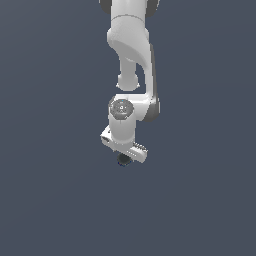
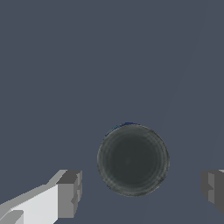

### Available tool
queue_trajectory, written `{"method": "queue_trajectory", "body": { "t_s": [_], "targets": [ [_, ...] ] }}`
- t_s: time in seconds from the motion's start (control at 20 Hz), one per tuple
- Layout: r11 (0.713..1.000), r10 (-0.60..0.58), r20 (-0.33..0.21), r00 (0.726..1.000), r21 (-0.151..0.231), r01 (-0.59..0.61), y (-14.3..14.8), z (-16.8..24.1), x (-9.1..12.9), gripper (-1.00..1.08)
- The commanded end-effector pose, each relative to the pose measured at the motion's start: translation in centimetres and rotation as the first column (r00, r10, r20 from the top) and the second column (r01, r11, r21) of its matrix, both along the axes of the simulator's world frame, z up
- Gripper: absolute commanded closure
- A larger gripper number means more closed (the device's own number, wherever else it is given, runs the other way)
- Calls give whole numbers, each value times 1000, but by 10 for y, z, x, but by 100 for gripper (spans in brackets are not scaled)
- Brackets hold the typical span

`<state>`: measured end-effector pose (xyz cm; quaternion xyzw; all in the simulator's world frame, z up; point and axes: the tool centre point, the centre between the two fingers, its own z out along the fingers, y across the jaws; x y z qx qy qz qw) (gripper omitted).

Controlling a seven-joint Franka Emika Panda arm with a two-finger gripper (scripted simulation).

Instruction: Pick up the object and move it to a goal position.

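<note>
The object (image 2: 132, 160) is a dark, near-black round can with a thin bluish edge, resting on the flat grey ground. In the wrist view it lies between my two grey fingertips (image 2: 70, 192), with clear gaps on both sides. My gripper (image 2: 142, 190) is open above it, touching nothing. In the exterior view the white arm hangs straight down and only a small dark part of the object (image 1: 123, 160) peeks out under the gripper (image 1: 125, 156), whose fingers are hidden by the hand.
Only the plain grey-blue ground (image 1: 50, 200) surrounds the arm; no other objects, edges or goal marker show in either view.
</note>
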<state>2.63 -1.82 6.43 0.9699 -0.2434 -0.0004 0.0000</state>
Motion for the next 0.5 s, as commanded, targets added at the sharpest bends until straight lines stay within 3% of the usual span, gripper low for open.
{"method": "queue_trajectory", "body": {
  "t_s": [0.0,0.45],
  "targets": [
    [1000,0,1,1000,0,0,0,0,0,-92],
    [1000,-4,1,1000,0,4,0,-33,-1,-92]
  ]
}}
